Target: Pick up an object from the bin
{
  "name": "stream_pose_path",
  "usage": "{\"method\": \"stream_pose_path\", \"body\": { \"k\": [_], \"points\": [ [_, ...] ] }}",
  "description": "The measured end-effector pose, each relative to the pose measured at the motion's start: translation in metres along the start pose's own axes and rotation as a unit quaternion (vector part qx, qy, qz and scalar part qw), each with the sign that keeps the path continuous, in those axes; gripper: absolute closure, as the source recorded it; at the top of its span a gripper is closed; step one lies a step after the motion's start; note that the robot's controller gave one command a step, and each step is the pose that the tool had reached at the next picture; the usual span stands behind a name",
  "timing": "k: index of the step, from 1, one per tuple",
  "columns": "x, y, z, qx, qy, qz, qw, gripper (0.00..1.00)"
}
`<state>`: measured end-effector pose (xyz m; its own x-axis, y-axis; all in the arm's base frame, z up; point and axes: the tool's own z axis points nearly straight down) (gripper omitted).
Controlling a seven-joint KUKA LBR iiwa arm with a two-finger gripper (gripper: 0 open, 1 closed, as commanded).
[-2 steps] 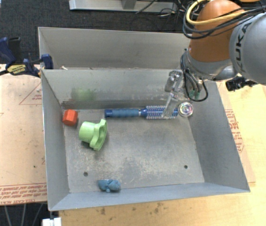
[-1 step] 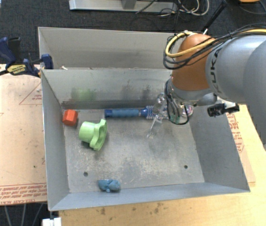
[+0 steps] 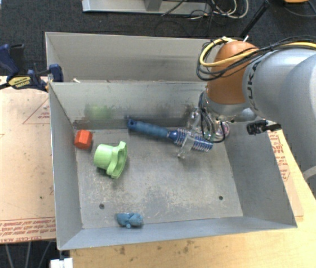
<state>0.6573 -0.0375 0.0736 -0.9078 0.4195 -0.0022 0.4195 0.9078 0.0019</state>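
A blue dish brush lies across the back middle of the bin, its handle [image 3: 149,129] pointing left and its bristled head [image 3: 201,144] to the right. My gripper [image 3: 188,134] is down over the brush's bristled head. It is open, with one finger [image 3: 194,119] behind the brush and the other [image 3: 182,150] in front of it. The brush rests on the bin floor. A green plastic cup-shaped piece [image 3: 110,158] lies on its side to the left, well apart from the gripper.
A small orange block [image 3: 83,139] sits by the left wall. A small blue lump [image 3: 130,220] lies near the front wall. The arm and its orange cover hang over the bin's back right corner.
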Motion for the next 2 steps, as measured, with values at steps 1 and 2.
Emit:
{"method": "stream_pose_path", "body": {
  "k": [1, 2],
  "points": [
    [0.003, 0.0, 0.002, 0.001, 0.0013, -0.002, 1.0, 1.0],
    [0.009, -0.032, -0.147, 0.0, -0.0034, 0.006, 1.0, 1.0]
  ]
}}
